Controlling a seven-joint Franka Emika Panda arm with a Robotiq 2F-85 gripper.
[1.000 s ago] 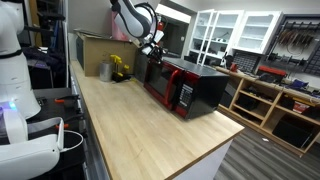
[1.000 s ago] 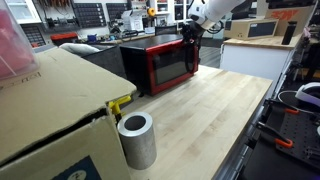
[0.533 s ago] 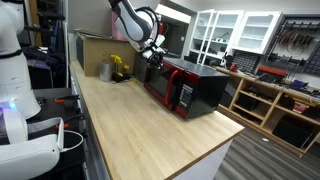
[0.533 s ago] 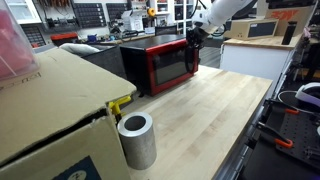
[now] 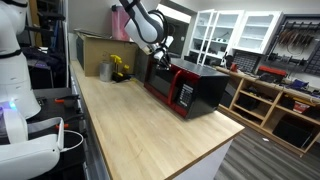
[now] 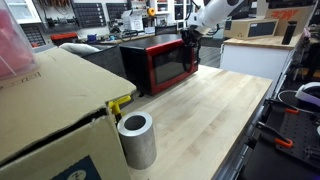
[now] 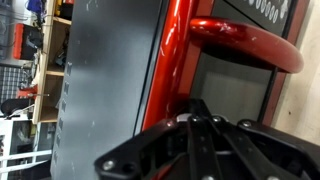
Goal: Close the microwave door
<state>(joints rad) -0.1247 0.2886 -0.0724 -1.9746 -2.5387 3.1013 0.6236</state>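
The microwave (image 5: 205, 85) stands on the wooden counter, with black casing and a red front. It also shows in an exterior view (image 6: 140, 50). The microwave door (image 5: 160, 85) (image 6: 170, 63) lies flush against the front in both exterior views. My gripper (image 5: 160, 50) (image 6: 190, 34) is at the door-side upper corner of the microwave, with its fingers together and nothing between them. In the wrist view the shut fingers (image 7: 200, 125) point at the red door frame (image 7: 170, 70) and the red handle (image 7: 245, 45), beside the black casing (image 7: 105, 90).
A brown cardboard box (image 5: 98, 45) (image 6: 50, 110) stands at one end of the counter, with a grey cylinder (image 6: 137, 140) (image 5: 104, 70) and a yellow object (image 5: 120, 67) beside it. White cabinets (image 5: 235, 30) and shelving stand beyond the counter edge.
My arm has shifted a little along the microwave's upper front corner. The door looks flush in all frames.
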